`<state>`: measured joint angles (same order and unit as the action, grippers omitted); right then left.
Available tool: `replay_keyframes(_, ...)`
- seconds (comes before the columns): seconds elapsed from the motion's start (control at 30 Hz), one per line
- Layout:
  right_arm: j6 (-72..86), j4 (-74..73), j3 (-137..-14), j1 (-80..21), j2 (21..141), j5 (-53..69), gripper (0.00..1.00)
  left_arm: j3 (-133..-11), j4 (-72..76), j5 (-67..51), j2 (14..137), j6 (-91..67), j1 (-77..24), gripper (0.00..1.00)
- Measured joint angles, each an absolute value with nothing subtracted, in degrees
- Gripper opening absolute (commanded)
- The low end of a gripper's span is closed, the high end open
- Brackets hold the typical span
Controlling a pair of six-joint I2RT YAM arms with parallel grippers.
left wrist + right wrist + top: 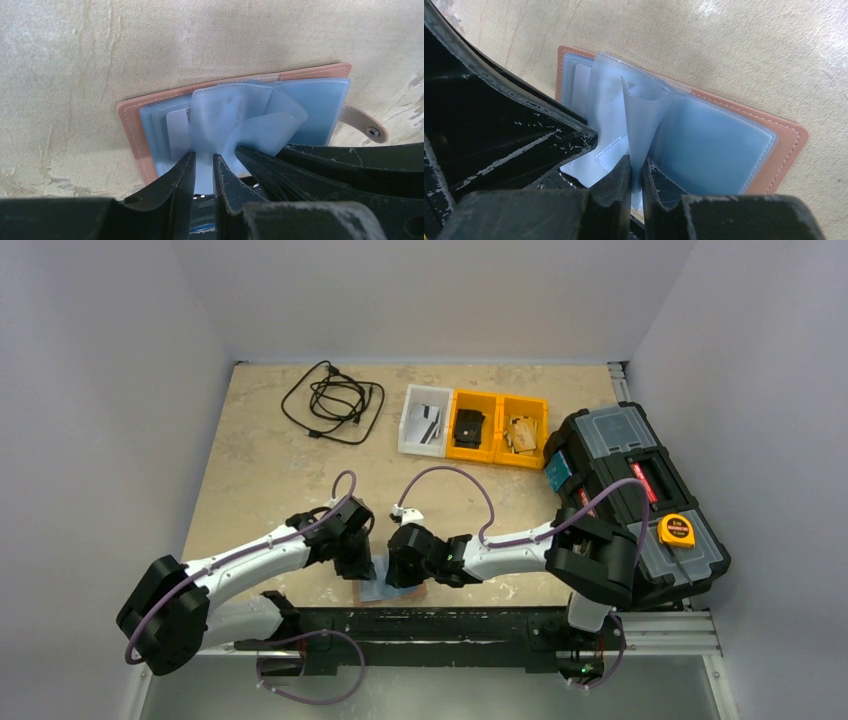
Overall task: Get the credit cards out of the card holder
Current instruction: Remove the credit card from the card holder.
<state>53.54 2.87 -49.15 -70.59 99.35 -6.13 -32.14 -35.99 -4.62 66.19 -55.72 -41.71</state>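
The reddish-brown card holder [385, 591] lies open near the table's front edge, its clear bluish sleeves fanned up [131, 125] [785, 146]. My left gripper [358, 562] [203, 156] is closing on one pale sleeve standing up from the middle. Just to its right, my right gripper [402, 562] [638, 161] is shut on a neighbouring sleeve, which curls upward. A pale grey credit card [177, 134] [582, 84] shows inside a flat sleeve on the left page. I cannot tell whether these sleeves hold cards. The other credit card is hidden.
The holder's snap strap [369, 129] sticks out on the right. At the back lie a black cable [333, 400], a white tray [424, 421] and yellow trays [497, 427]. A black toolbox [625, 475] with a yellow tape measure [677, 529] fills the right side.
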Motion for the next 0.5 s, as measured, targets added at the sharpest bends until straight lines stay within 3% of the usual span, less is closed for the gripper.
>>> replay_keyframes(0.13,53.54,2.87,-49.15,-70.48,99.35,-5.93,0.13,-32.14,-35.03,-5.02,66.96,-55.77,-41.82,0.11)
replay_keyframes(0.3,53.49,2.7,-49.15,-70.48,99.0,-5.98,0.24,-32.14,-34.65,-4.93,67.44,-55.94,-41.93,0.0)
replay_keyframes(0.5,52.93,-1.37,-49.15,-70.32,95.74,-6.5,0.39,-32.14,-33.93,-4.91,67.66,-55.99,-42.09,0.0)
